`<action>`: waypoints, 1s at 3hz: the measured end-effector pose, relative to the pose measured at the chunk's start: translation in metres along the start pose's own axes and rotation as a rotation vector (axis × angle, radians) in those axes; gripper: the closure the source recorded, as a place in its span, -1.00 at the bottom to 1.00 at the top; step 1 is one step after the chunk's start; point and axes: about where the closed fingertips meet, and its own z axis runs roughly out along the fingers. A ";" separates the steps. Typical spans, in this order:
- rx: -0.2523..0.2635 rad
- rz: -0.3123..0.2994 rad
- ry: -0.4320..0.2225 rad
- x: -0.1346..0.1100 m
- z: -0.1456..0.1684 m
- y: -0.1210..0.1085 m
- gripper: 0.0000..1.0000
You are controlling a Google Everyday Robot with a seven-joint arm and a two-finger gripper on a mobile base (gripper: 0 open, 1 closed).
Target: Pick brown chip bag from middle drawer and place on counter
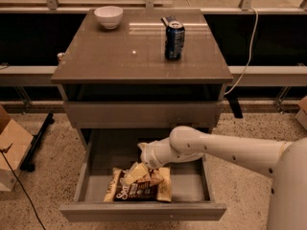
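Observation:
The brown chip bag (152, 190) lies flat on the floor of the open middle drawer (144, 211), near its front and slightly left of centre, white script facing up. My gripper (135, 173) reaches in from the right on a white arm and sits right over the bag's upper middle, covering part of it. I cannot tell if it touches the bag. The counter (120, 56) is the glossy grey-brown top of the cabinet above.
A dark blue soda can (174, 40) stands on the counter, right of centre. A white bowl (109, 17) sits at its back left. A cardboard box (12, 145) is on the floor at left. A cable (247, 56) hangs at right.

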 end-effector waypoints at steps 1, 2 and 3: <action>-0.043 0.040 -0.016 0.019 0.032 -0.010 -1.00; -0.099 0.104 -0.025 0.045 0.067 -0.018 -1.00; -0.125 0.148 -0.026 0.061 0.083 -0.020 -1.00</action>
